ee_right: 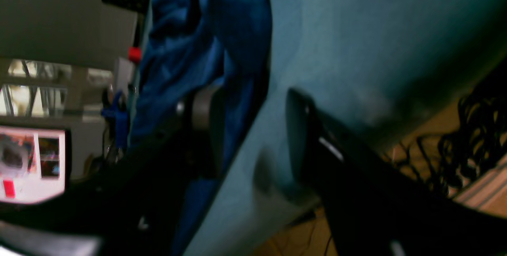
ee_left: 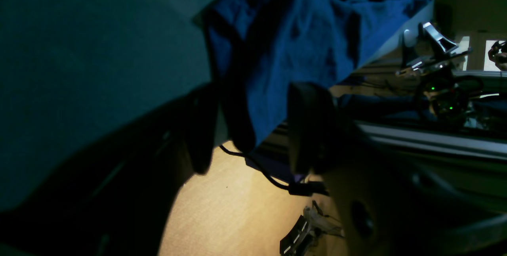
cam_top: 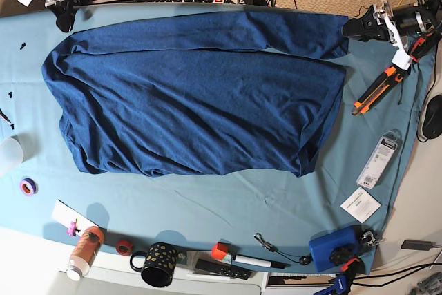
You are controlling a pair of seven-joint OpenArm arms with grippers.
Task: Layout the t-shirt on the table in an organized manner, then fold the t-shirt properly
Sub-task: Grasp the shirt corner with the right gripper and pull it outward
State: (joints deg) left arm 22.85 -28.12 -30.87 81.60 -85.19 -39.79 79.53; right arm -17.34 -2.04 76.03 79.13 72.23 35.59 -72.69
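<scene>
While the t-shirt (cam_top: pixel 193 101) lies spread, each parted pincer (ee_left: pixel 253 129) (ee_right: pixel 253 129) hovers near a far corner ungripped.

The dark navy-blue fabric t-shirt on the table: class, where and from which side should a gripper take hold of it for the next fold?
Probably at the two far corners of the dark navy-blue fabric t-shirt, by the teal-covered table's back edge, coming from behind. The cloth is doubled there and each gripper already has open jaws.

I cannot read any text: the white card (cam_top: pixel 360 204) and the packaged item (cam_top: pixel 380 161) on my table (cam_top: pixel 207 202) carry print too small, and the screen (ee_right: pixel 31 165) is too blurred.
</scene>
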